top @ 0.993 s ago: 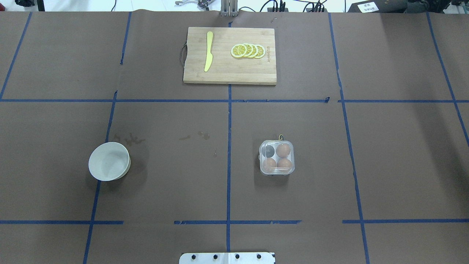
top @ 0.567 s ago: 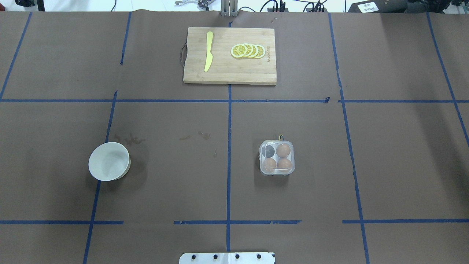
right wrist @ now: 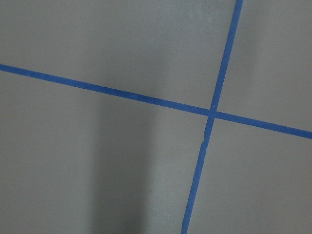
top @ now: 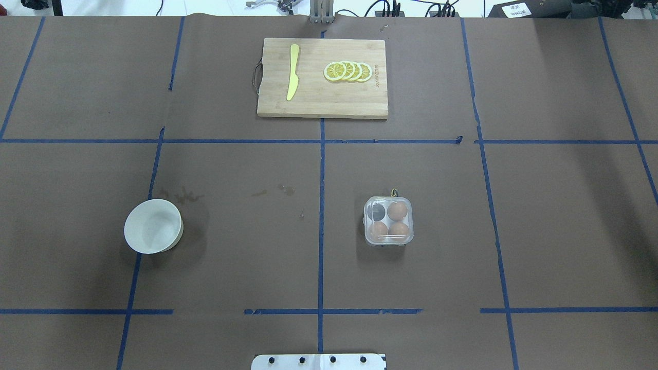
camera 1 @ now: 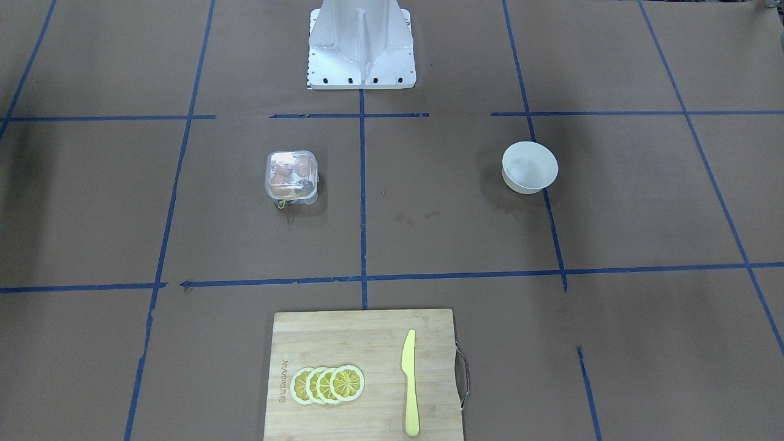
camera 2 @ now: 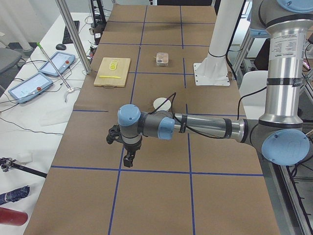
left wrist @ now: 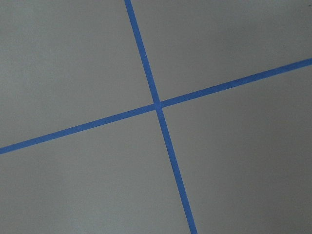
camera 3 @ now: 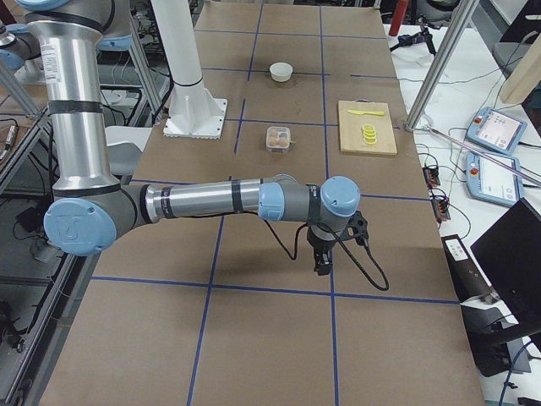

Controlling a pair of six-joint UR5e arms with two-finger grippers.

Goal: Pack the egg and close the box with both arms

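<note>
The clear egg carton (top: 388, 220) sits just right of the middle of the surface (top: 247, 257), nearer the robot's edge, with three brown eggs (top: 398, 210) in its cells and its lid (camera 1: 291, 173) seemingly down. My left claw (camera 2: 127, 161) and right claw (camera 3: 322, 264) hang over opposite ends of the surface; whether either is apart or together I cannot tell. I judge packing done, so I'd confirm the lid's seating before pressing its rim.

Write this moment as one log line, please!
box: three eggs inside | bowl: empty | left gripper: far from box, jaws unclear | right gripper: far from box, jaws unclear
</note>
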